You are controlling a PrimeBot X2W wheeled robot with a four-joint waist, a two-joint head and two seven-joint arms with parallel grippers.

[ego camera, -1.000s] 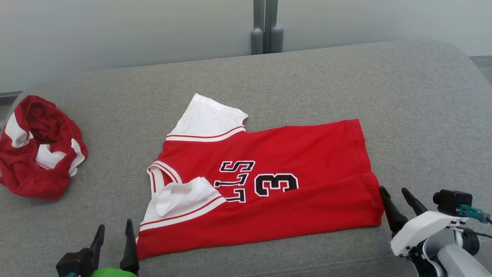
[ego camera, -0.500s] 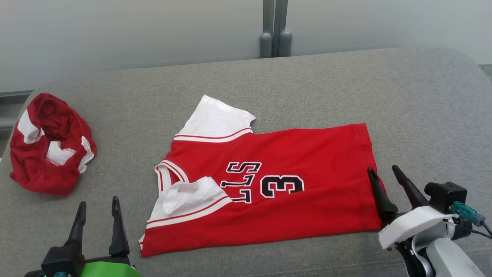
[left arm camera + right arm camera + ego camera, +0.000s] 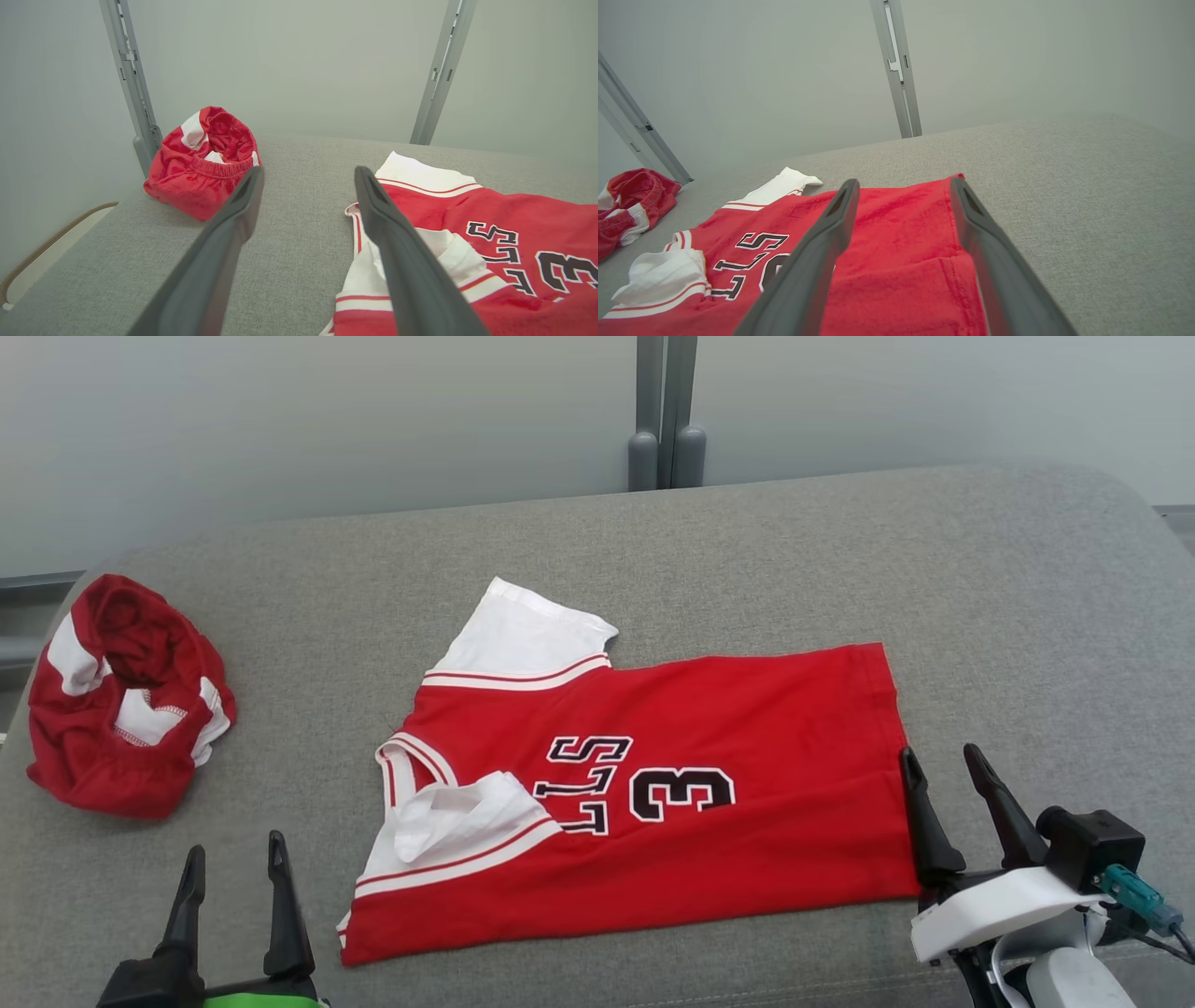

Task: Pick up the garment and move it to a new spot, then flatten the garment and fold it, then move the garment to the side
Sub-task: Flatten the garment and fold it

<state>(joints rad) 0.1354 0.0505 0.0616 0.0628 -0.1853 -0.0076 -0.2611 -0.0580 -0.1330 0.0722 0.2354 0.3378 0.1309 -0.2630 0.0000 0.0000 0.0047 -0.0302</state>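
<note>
**Item 1. Basketball jersey (image 3: 653, 803), red with white sleeves, numeral 3 in black. Count: one.**
- Position: spread on the grey upholstered cushion (image 3: 1027, 616), collar (image 3: 401, 770) towards the robot's left, hem (image 3: 896, 756) towards its right.
- The far sleeve (image 3: 523, 635) lies flat. The near sleeve (image 3: 448, 817) is turned over onto the chest.
- Handling, as judged: light, limp knit that is neither fragile nor slippery. It will sag and drag if lifted by one point.
- Best taken in thin pinches at two corners, hem and shoulder, so it hangs square. The turned sleeve needs laying out before folding.

**Item 2. Shorts (image 3: 121, 700), matching red and white, crumpled. Count: one.**
- Position: well apart from the jersey, beyond its collar end.

**Item 3. Left gripper (image 3: 235, 845). Count: one.**
- Fingers apart, holding nothing.
- Position: near the jersey's near collar-end corner, not touching it.

**Item 4. Right gripper (image 3: 938, 751). Count: one.**
- Fingers apart, holding nothing, in the air beside the jersey's hem.
- The inner finger does not touch the cloth.

**Item 5. Grey uprights (image 3: 665, 420). Count: two close pairs.**
- Position: one beyond the jersey's far side, the other beyond the shorts.
</note>
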